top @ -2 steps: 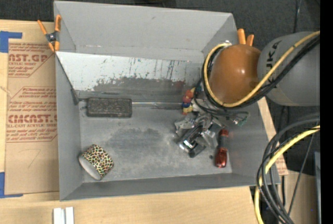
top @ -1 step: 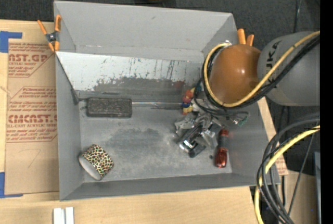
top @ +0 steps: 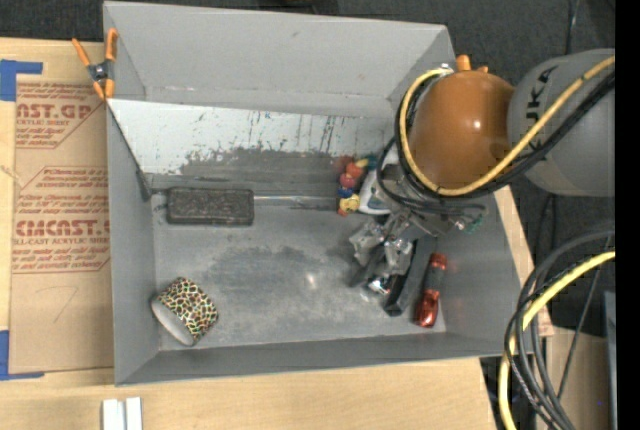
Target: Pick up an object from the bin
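Observation:
My gripper hangs low over the right part of the bin, just below the orange wrist cover. Right beneath and beside it lies a black bar with a shiny dark-red cylinder next to it, the bar's end reaching under the gripper. A small toy in red, yellow and blue lies just up and left of the gripper, near the back wall. Whether the gripper touches the bar I cannot tell.
A dark grey rectangular block lies at the left of the bin floor. A leopard-print pouch-like thing sits in the front left corner. The arm and its cables cover the bin's right side.

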Robot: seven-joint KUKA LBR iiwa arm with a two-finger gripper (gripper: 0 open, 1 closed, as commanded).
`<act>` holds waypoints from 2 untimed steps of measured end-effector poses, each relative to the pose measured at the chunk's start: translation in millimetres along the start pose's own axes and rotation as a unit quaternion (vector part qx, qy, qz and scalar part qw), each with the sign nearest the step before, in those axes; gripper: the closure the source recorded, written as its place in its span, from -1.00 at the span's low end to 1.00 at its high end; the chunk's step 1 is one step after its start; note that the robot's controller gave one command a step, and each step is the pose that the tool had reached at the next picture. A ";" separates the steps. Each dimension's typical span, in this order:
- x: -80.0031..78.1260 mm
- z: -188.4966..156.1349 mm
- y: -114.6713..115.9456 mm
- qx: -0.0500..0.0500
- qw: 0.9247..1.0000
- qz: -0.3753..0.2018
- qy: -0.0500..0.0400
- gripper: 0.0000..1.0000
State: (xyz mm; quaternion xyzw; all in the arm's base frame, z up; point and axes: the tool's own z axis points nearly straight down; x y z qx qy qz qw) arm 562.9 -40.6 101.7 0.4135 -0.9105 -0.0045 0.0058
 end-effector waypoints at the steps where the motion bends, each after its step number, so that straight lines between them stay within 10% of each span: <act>1: 0.1 -19.6 0.4 0.000 1.000 0.001 -0.001 1.00; 2: 0.6 -34.2 0.6 0.000 1.000 0.001 0.000 1.00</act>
